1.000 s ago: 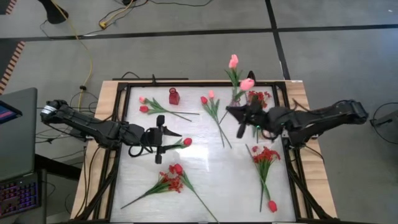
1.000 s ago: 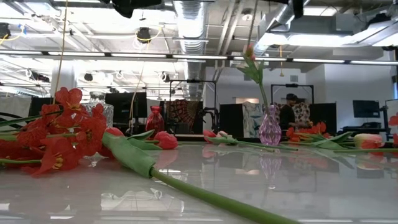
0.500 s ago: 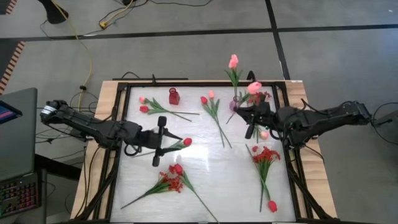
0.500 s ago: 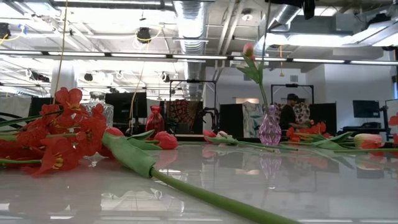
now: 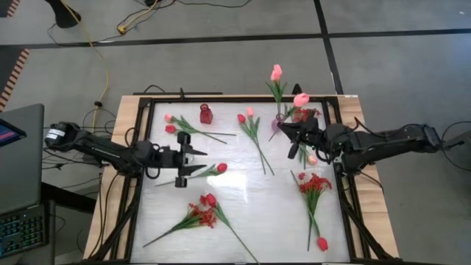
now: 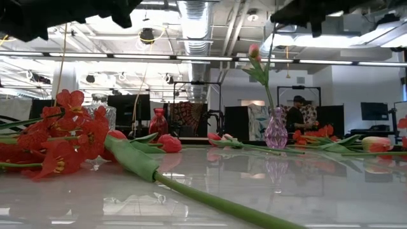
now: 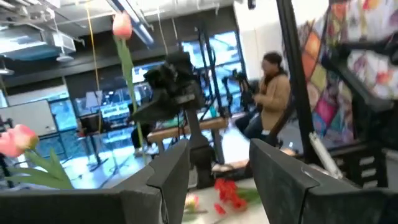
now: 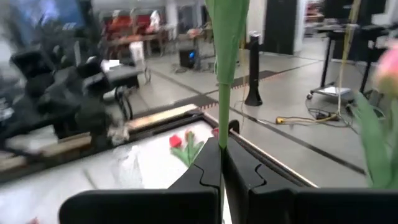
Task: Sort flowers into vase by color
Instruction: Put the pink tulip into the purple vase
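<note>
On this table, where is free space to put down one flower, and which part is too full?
The widest bare patch lies in the middle of the table, between the red spray bunch near the front and the red spray on the right side. The back right corner is crowded: purple vase, pink tulip and right claw.

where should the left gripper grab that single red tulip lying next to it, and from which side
Grip the red tulip on its bare green stem just past the leaves, coming straight down from above. It lies flat on the table, so fingers should straddle the stem crosswise. The left gripper is open beside it.
</note>
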